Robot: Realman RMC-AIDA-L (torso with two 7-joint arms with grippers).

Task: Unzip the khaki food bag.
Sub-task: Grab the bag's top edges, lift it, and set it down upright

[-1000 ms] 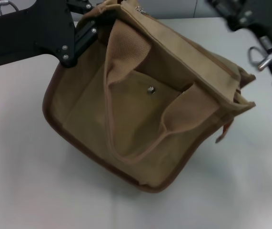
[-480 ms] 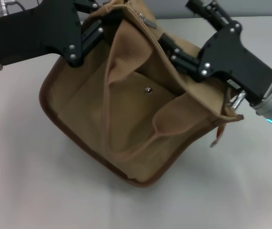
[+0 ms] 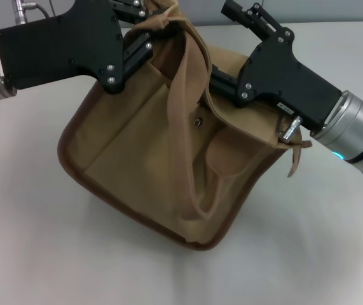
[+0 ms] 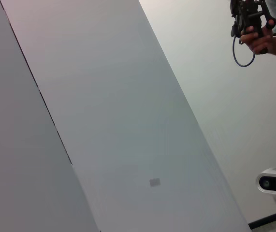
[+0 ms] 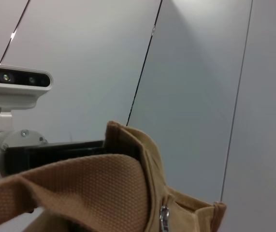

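The boxy tan canvas food bag with brown piping (image 3: pixel 168 159) sits tilted near the table's far edge, its top seam running between the arms. The left gripper (image 3: pixel 144 28) pinches the far top corner. The right gripper (image 3: pixel 214 79) reaches onto that seam, nearer the metal zipper pull (image 5: pixel 164 214); its fingers are still open

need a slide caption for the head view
Both grippers, left and right, work at the top of the khaki food bag on the white table.
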